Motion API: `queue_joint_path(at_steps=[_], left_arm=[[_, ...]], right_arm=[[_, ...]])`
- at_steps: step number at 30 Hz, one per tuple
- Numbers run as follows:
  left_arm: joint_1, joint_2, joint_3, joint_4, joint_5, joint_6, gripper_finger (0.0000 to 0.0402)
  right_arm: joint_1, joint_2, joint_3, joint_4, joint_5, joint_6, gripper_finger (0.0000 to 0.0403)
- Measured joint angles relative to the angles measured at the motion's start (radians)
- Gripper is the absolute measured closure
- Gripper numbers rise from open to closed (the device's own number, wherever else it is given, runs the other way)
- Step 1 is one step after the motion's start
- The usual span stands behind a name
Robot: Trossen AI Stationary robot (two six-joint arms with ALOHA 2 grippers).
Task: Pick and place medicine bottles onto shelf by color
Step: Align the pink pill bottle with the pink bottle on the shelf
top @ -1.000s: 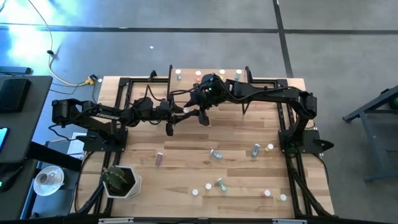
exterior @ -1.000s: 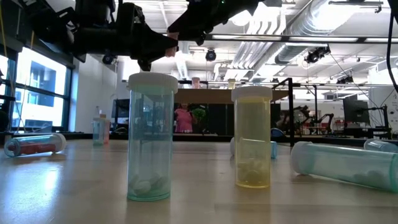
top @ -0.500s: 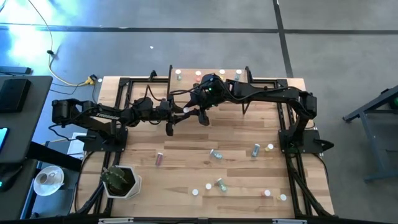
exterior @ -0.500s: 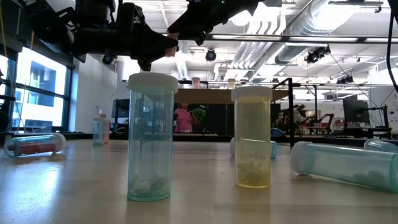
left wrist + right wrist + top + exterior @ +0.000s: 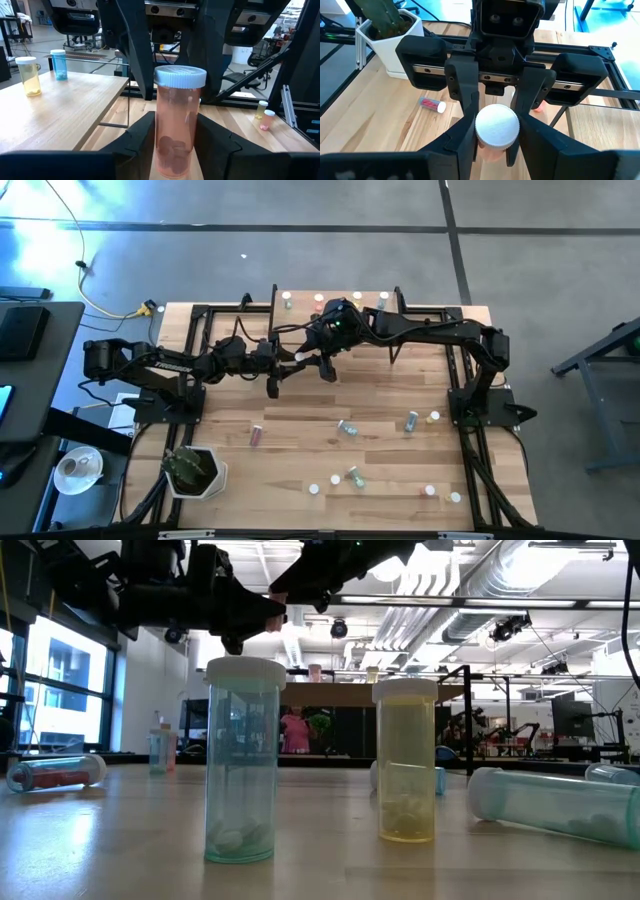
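Meeting above the table's middle, the left gripper and right gripper both clasp one pink bottle, white-capped, a few tablets lying at its bottom. Left wrist view: the left fingers flank the bottle's body, the other arm's fingers rising behind it. Right wrist view: cap seen end-on, the right fingers against it, the left arm's fingers closed in from the far side.

High view shows the handover just in front of the shelf, where bottles already stand. Loose bottles lie scattered on the table; a potted plant sits at the corner.

Low view only: a teal bottle and a yellow bottle upright with pills inside; a red bottle on its side. Whether the left grip is slackening is hard to tell.
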Motion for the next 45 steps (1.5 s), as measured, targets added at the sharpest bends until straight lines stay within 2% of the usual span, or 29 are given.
queue_joint_path(at_steps=[9,14,26,32,45], left_arm=[[0.0,0.0,0.0,-0.015,-0.002,-0.03,0.0215],[0.009,0.0,0.0,-0.03,-0.002,-0.03,0.0191],[0.032,0.0,0.0,-0.068,0.001,-0.004,0.0188],[0.032,0.0,0.0,-0.103,0.002,-0.004,0.0189],[0.032,0.0,0.0,-0.129,0.004,0.028,0.0188]], right_arm=[[0.0,0.0,0.0,-0.001,0.0,0.015,0.027],[-0.003,-0.006,0.0,-0.006,0.003,0.015,0.027],[-0.054,-0.077,0.0,-0.028,0.017,0.015,0.027],[-0.094,-0.123,0.0,-0.026,0.137,0.015,0.027],[-0.219,-0.193,0.0,0.048,0.141,-0.018,0.027]])
